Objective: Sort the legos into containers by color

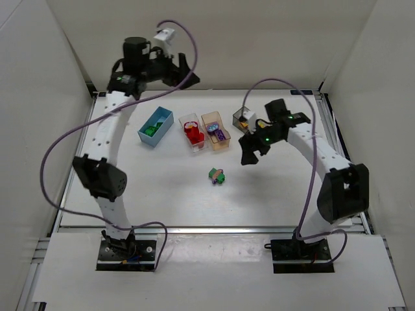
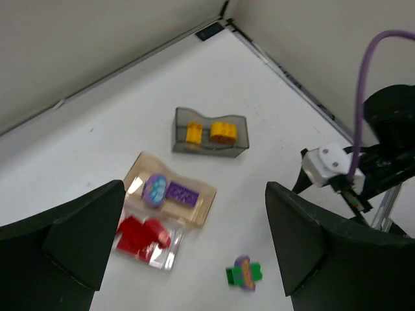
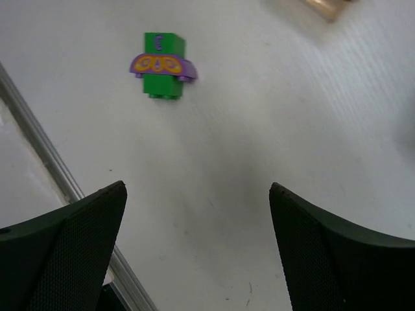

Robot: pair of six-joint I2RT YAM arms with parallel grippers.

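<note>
We saw bright, even light. Shadows on the white table [image 1: 168, 194] were soft. The left wrist picture looked a little blurry.

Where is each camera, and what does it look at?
Top external: above, behind the arms, facing down at the table; left arm and right arm show.
Left wrist: on left arm, facing down at grey bin and peach bin; open left gripper at bottom.
Right wrist: on right arm, facing down at the green-and-purple lego; open right gripper at bottom.
All three see that lego.
</note>
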